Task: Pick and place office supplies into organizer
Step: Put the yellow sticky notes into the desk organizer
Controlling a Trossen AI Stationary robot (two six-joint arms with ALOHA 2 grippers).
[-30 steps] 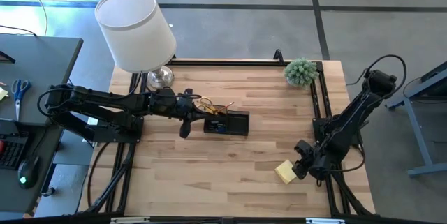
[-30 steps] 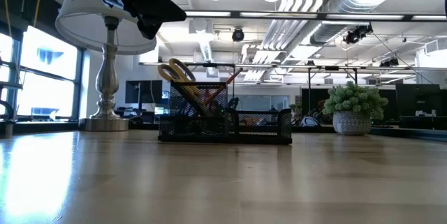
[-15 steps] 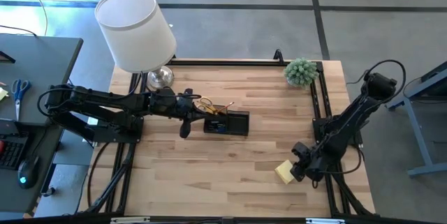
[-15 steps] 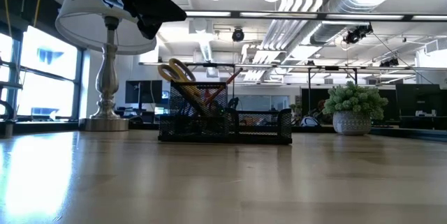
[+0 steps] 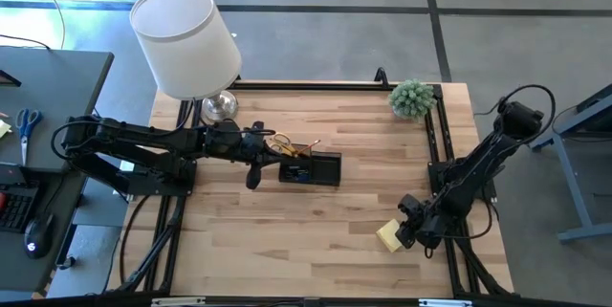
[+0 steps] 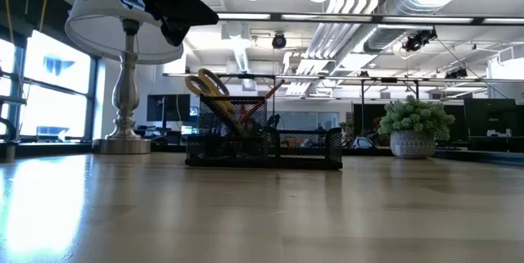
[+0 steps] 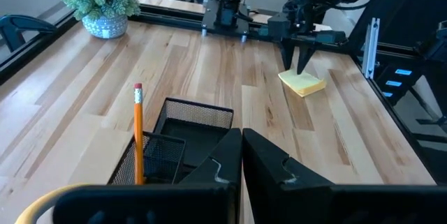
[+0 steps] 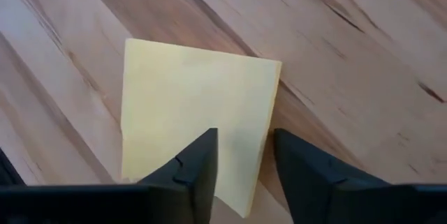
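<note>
Tabletop: right tool [image 8: 241,155], fingers narrowly apart, hangs over sticky-note pad [image 8: 192,112]; low view misses both.

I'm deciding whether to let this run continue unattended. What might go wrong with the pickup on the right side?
The right claw sits just above the flat yellow sticky-note pad, fingers only slightly apart, so they may land on top and push it instead of gripping its edges. The pad lies well in from the wooden table's edge, so a small shove would not slide it off. The black mesh organizer lies well away, so a weak pinch may drop it.
</note>
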